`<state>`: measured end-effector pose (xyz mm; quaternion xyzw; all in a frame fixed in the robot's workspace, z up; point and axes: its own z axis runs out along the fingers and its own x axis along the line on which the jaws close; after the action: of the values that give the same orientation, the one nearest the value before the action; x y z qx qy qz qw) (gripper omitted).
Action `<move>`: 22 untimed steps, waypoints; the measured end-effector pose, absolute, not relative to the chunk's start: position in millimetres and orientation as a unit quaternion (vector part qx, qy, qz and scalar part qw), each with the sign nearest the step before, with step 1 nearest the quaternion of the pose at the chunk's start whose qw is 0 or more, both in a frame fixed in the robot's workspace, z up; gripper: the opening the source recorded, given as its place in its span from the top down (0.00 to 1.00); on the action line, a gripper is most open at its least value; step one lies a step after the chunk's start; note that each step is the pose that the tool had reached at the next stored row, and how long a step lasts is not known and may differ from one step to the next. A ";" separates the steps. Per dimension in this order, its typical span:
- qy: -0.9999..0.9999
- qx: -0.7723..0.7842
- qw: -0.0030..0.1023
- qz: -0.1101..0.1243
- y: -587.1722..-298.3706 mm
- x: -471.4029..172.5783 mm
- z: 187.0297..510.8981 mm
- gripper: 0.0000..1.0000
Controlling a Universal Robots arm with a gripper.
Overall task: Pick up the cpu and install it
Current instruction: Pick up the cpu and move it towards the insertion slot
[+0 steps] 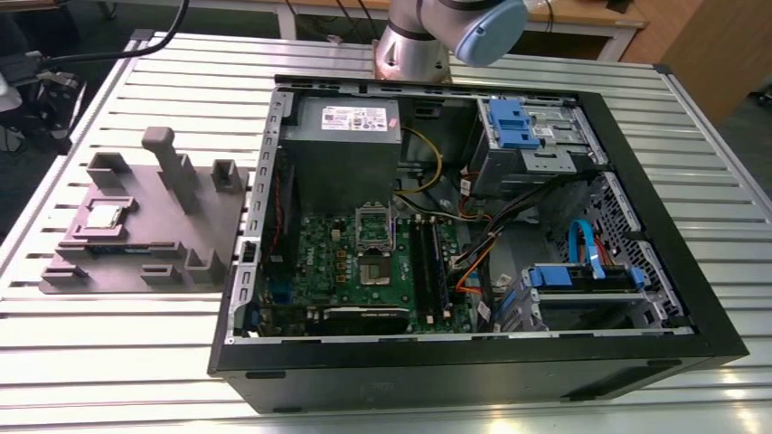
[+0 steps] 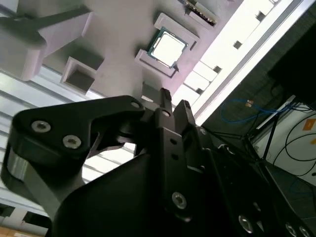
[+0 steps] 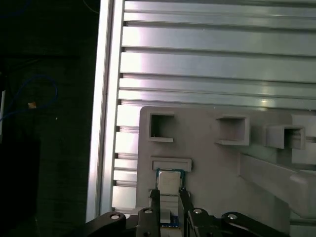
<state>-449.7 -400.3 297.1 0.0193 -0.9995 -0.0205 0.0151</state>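
The cpu is a small square chip with a shiny silver top. It lies flat in a recess of the grey holder block on the table, at the exterior view's left. Both wrist views show the cpu just beyond my gripper's two black fingertips. My gripper hovers over the block with its fingers a little apart and nothing held between them. The motherboard socket sits inside the open computer case, with its metal bracket lifted.
The holder block carries raised posts and small pockets around the chip. The slatted metal table ends close beside the block at an edge. Inside the case are a grey power supply, black memory sticks and loose cables.
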 end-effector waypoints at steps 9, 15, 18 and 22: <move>-0.999 0.020 0.015 -0.020 -401.0 -449.6 280.8 0.70; -0.999 0.023 0.014 -0.018 -401.9 -449.6 272.2 0.58; -0.999 0.025 0.014 -0.017 -402.2 -449.5 267.7 0.46; -0.999 0.026 0.014 -0.017 -402.3 -449.5 264.1 0.39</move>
<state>-449.5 -402.3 264.1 0.0261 -0.9994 -0.0171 0.0137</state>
